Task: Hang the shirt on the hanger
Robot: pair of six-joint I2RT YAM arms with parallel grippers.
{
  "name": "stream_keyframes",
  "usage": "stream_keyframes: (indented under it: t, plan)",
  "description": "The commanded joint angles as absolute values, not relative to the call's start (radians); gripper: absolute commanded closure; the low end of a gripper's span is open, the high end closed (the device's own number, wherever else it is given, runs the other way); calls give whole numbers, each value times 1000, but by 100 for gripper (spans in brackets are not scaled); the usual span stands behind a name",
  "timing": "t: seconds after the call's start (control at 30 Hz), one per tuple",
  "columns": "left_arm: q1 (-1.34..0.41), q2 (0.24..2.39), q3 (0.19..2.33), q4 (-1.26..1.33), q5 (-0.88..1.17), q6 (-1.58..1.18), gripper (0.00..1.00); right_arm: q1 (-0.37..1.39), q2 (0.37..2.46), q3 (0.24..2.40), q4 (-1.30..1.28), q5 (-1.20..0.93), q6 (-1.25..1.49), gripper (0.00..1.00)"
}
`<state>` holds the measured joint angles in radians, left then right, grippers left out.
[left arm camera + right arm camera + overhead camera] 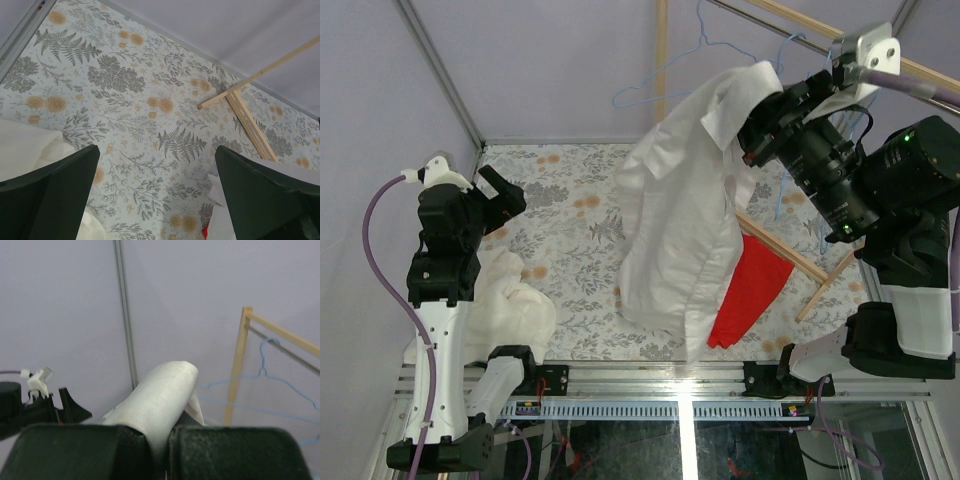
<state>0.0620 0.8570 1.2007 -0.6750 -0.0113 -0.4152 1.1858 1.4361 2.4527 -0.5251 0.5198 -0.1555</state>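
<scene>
The white shirt (680, 220) hangs in the air from my right gripper (757, 125), which is shut on its collar high at the back right. In the right wrist view a fold of white collar (160, 400) sticks up between the closed fingers. A thin blue wire hanger (705, 55) hangs on the wooden rack just behind the shirt; it also shows in the right wrist view (265, 375). My left gripper (505, 195) is open and empty above the floral table at the left, its fingers (55, 195) wide apart.
A creamy off-white garment (515, 300) lies bunched at the left arm's base. A red cloth (750, 290) lies on the table by the shirt's lower right. The wooden rack (820, 275) stands at the right; its foot shows in the left wrist view (245, 115). Grey walls enclose the table.
</scene>
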Motion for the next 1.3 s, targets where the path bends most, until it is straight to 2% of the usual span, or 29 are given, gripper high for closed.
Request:
stream_keyframes:
  t: [0.0,0.17,0.37,0.57,0.87,1.03,1.27]
  plan:
    - [66,885,1257,-606,79,-359,0,1189,1479,2547,-402,502,-298,100]
    - [60,902,1286,-603,142,-352,0,1189,1440,2323,-423,503,-239,100]
    - [-54,938,1279,-608,71,-312,0,1178,1326,1807,-485,539,18,100]
    - [-210,971,1252,-604,-1,-305,0,975,1276,1472,-466,225,273,100]
    - [-696,1011,1104,-478,-303,-470,3,822,1290,1370,-458,76,346,100]
    - [-761,993,1078,-370,-285,-461,3,799,1271,1310,-408,-2,358,98]
    - [-792,996,1085,-255,-114,-404,6,799,1269,1268,-363,-39,377,97]
